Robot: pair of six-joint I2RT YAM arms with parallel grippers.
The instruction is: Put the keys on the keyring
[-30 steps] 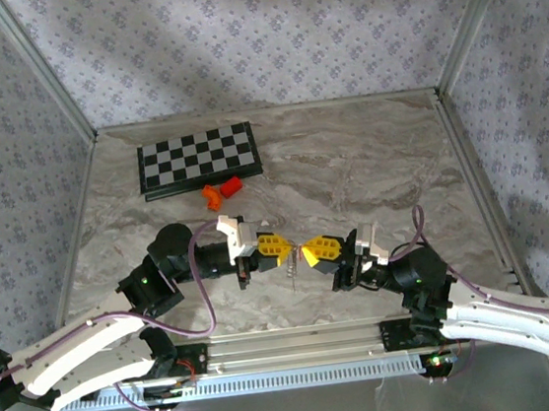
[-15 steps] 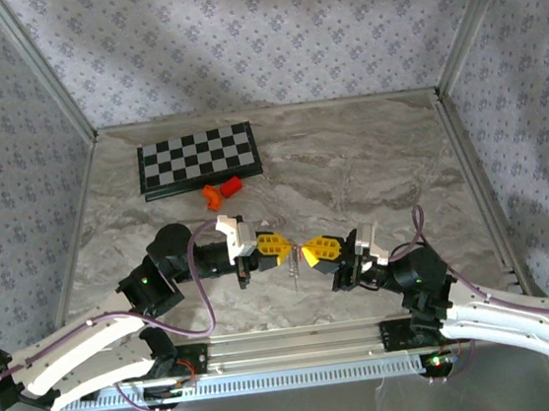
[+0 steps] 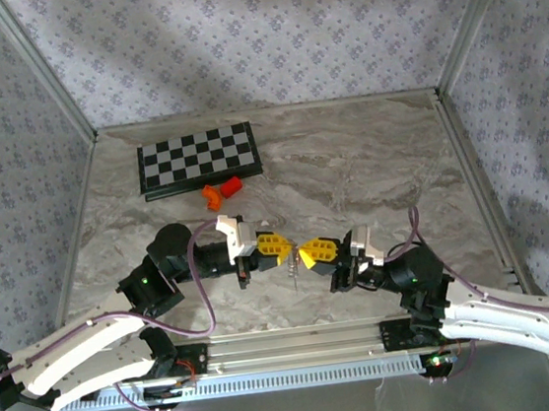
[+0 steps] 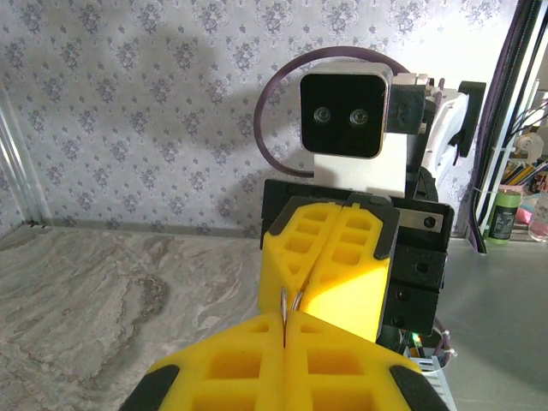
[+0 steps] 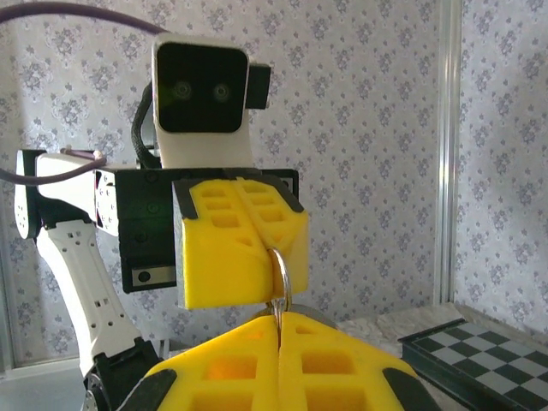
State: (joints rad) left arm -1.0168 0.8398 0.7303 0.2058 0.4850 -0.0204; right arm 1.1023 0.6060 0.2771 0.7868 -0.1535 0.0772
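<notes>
Jaws of the left gripper (image 3: 279, 247) and right gripper (image 3: 308, 253) stand closed tip to tip, both pinching the keyring (image 5: 281, 272) by its wire loop above the table (image 3: 369, 165) by its near edge, a silver sliver, perhaps a key (image 3: 292, 269), dangling below; light, springy and slick, the wire wants a flat, firm pinch.

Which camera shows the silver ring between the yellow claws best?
The right wrist view: the ring shows as a clear loop. The left wrist view gives thin wire edges; the top view, a tiny glint.
</notes>
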